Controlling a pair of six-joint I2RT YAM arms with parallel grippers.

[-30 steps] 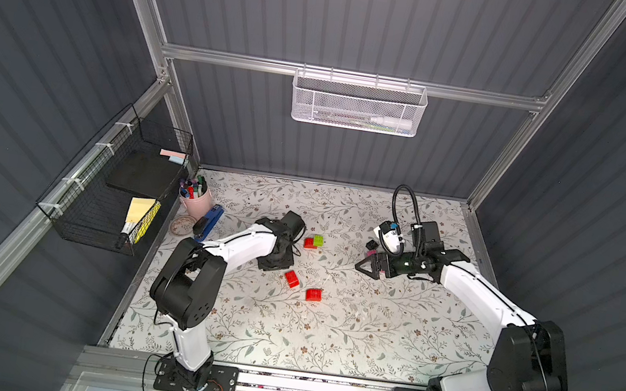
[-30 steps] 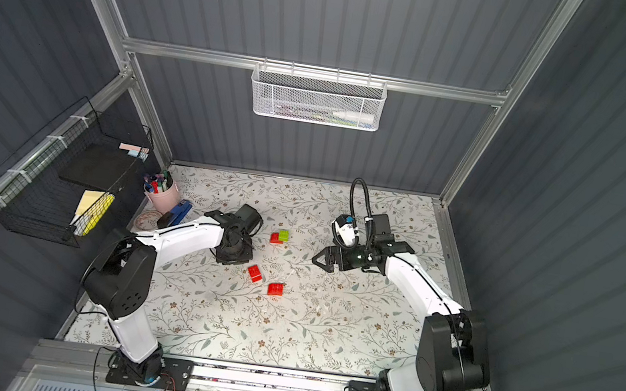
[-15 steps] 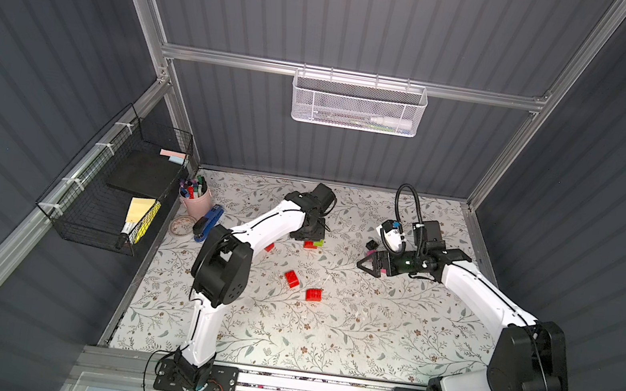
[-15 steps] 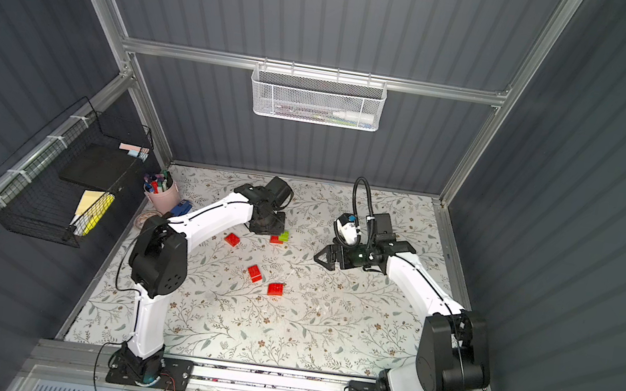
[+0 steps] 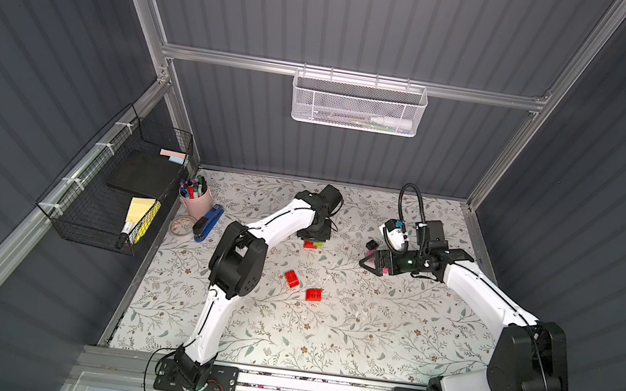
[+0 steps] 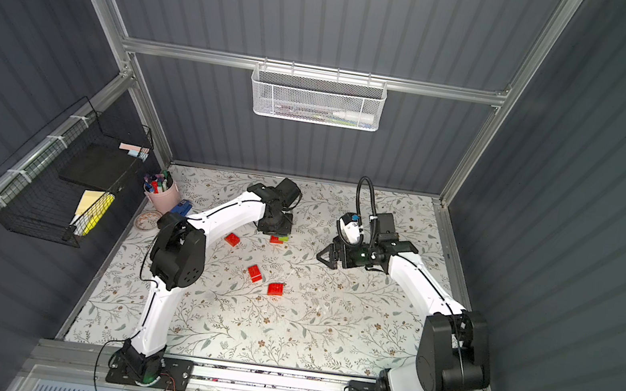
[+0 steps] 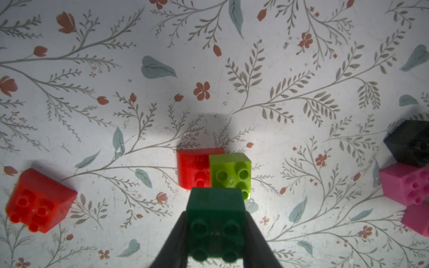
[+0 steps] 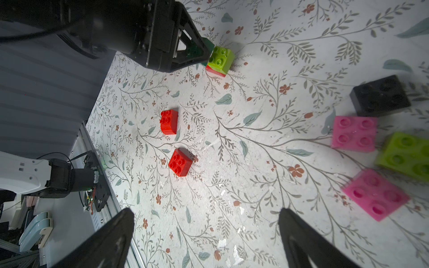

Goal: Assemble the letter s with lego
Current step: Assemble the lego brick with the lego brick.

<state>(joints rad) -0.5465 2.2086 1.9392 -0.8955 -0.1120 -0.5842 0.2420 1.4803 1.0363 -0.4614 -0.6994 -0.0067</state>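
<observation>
Since a second ago the left arm has unfolded and reached out to the back of the table (image 5: 324, 333); the right arm has hardly shifted. The left gripper (image 7: 216, 234) is clamped tight on a dark green brick (image 7: 214, 204), with a finger on each side of it.

I judge this to be the placing step. The dark green brick is being brought to the started piece, a lime green brick (image 7: 229, 172) sitting on a red brick (image 7: 192, 169) with one row of red studs left bare. The held brick is right at the edge of that pair, and I cannot tell whether it touches.

For the next move I would need to square it up with the studs it is meant for. Then I would press straight down without nudging the pair across the table.

The right gripper (image 8: 206, 215) hangs with its jaws spread wide and empty. A pink brick (image 8: 355, 133) and a black brick (image 8: 380, 95) lie near it, outside the jaws.
</observation>
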